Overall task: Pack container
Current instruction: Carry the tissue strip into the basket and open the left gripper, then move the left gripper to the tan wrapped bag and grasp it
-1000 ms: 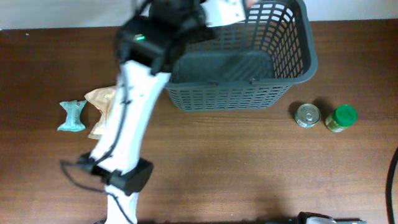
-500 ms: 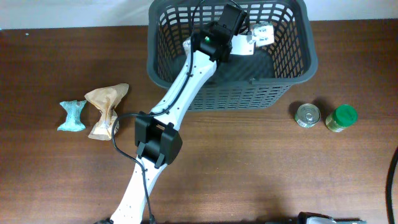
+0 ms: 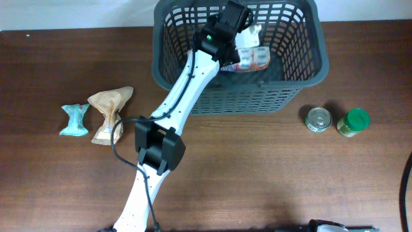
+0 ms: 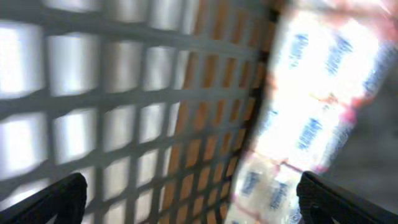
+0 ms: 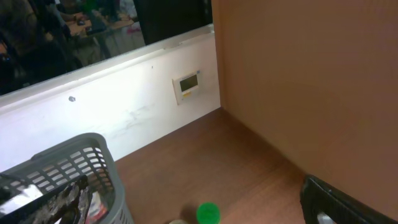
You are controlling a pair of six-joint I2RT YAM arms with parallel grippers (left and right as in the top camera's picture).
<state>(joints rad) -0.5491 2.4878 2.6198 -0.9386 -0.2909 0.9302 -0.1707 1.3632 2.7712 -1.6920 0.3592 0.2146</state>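
The container (image 3: 302, 71), a large dark grey lattice basket, stands at the table's far edge. My left arm reaches over its near wall, and the left gripper (image 3: 233, 26) hangs inside it. A white packet with red and blue print (image 3: 252, 57) lies on the basket floor just beside that gripper. In the left wrist view the left gripper (image 4: 205, 199) stands wide open with its fingertips (image 4: 62, 199) far apart. The blurred packet (image 4: 311, 112) is ahead on the right, free of them, and the basket wall (image 4: 124, 106) is close on the left. My right gripper shows two fingers (image 5: 341, 202), with nothing held.
A silver tin can (image 3: 318, 119) and a green-lidded jar (image 3: 353, 122) stand right of the basket. A crumpled brown bag (image 3: 109, 113) and a teal packet (image 3: 75, 120) lie at the left. The right wrist view shows the basket (image 5: 81, 162), the jar (image 5: 208, 213) and a wall.
My left gripper opened and let go of the white packet. The packet has dropped from the fingers onto the basket floor, and the gripper has moved down.
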